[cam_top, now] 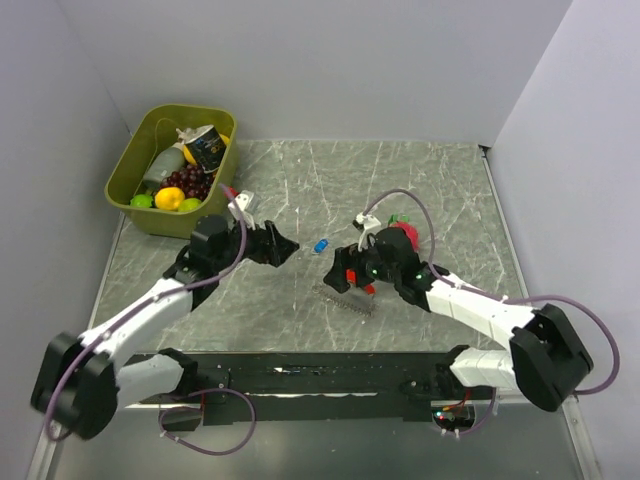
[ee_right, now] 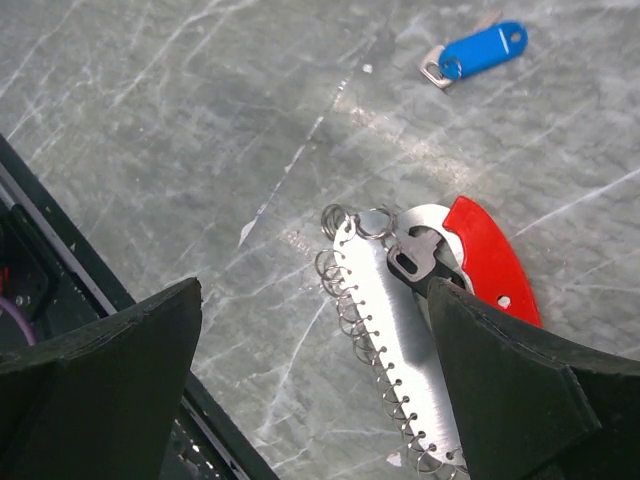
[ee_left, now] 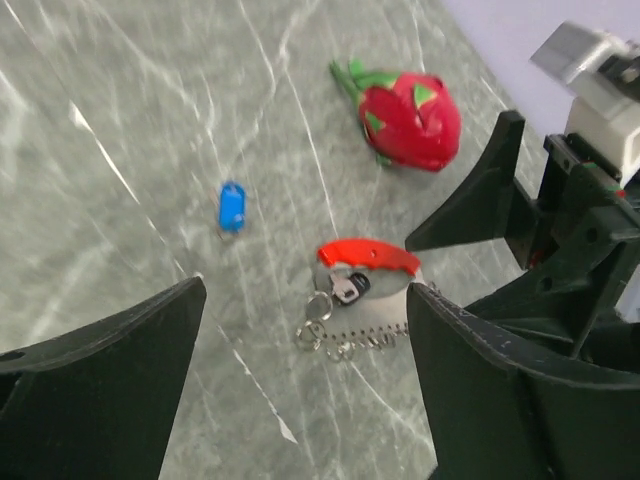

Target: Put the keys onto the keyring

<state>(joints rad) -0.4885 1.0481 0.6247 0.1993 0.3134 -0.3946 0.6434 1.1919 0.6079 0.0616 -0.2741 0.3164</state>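
The blue key [ee_right: 483,50] is seen lying flat on the bench [cam_top: 420,180], free of both arms. In the right wrist view its long axis is slanted, with the metal end toward the lower left and the blue head toward the upper right. The keyring [ee_right: 490,262] lies apart from it, nearer the arm bases, its red clip curved round a bunch of silvery rings and a toothed metal strip. Over the keyring the right pincer [ee_right: 315,295] is spread wide with nothing gripped. The clip sits just beside one finger, but that finger is held above it and does not touch it. The left pincer [ee_left: 305,300] is likewise wide open and empty, aimed across the bench at both things. In the top view the key is found between the two pincers, just beyond the left one's tips, so the left arm is judged the nearer for picking it up, while the right stands over the ring. A grasp across the key's narrow width would seem called for. A red toy fruit [ee_left: 410,120] lies beyond the keyring, and a green basket [cam_top: 165,222] stands well apart at the far left corner
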